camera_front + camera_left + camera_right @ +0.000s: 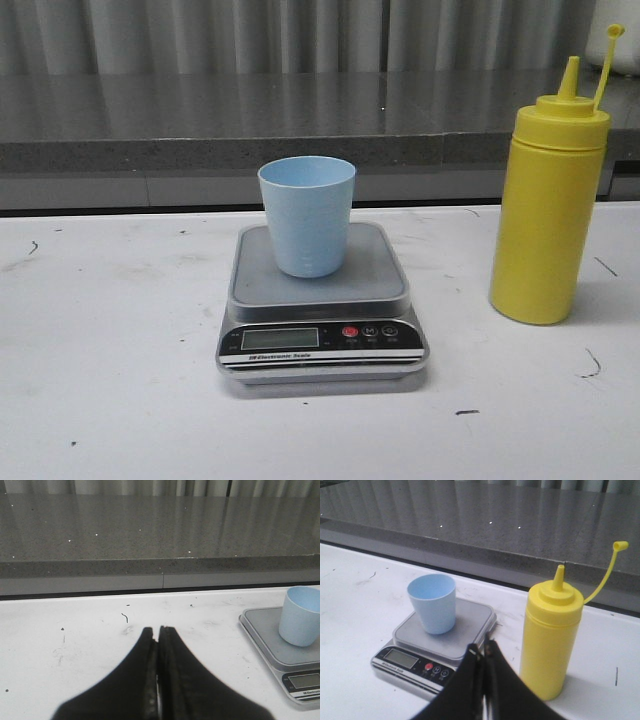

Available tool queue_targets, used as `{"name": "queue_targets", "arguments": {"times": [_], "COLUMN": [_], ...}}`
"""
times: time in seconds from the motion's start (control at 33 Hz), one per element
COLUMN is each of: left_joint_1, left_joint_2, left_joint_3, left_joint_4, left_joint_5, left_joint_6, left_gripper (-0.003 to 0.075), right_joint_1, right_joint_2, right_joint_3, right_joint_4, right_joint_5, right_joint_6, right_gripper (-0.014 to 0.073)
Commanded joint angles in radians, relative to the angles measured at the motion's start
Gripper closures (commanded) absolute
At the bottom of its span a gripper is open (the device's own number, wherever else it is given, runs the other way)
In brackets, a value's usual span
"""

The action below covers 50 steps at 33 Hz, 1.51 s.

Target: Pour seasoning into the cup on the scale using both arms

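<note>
Standing upright right of the silver-grey digital scale [322, 300], the tall yellow plastic squeeze bottle [548, 215] points its nozzle straight up.
Small light-blue plastic cup [307, 215] sits on the scale's platform, on the white bench [110, 330]. Only wrist views show the tools: left tool [158, 631] and right tool [482, 650], both clenched, empty.

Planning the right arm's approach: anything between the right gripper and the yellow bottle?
Nothing visible. The right gripper, shut, sits just short of the seasoning bottle, with bare table between them. The scale and cup stand off to one side.

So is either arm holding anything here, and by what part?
Nothing is held. Left fingers and right fingers are shut on nothing; bottle stands untouched.
</note>
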Motion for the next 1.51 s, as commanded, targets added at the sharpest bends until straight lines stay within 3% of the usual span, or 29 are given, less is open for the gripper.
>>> {"name": "queue_targets", "arguments": {"times": [0.0,1.48], "left_joint_1": [-0.001,-0.001], "left_joint_2": [0.01,0.01], "left_joint_3": [-0.025,-0.025], "left_joint_4": [-0.009,-0.009], "left_joint_5": [-0.083,-0.083], "left_joint_6": [-0.012,-0.012], "left_gripper": [0.074,0.074], "right_joint_1": [-0.003,-0.003], "right_joint_2": [-0.054,-0.106], "right_joint_3": [-0.036,-0.036], "right_joint_4": [-0.027,-0.038], "right_joint_5": [0.013,0.008], "right_joint_6": [-0.015,-0.015], "right_gripper": [0.0706,0.0706]}}
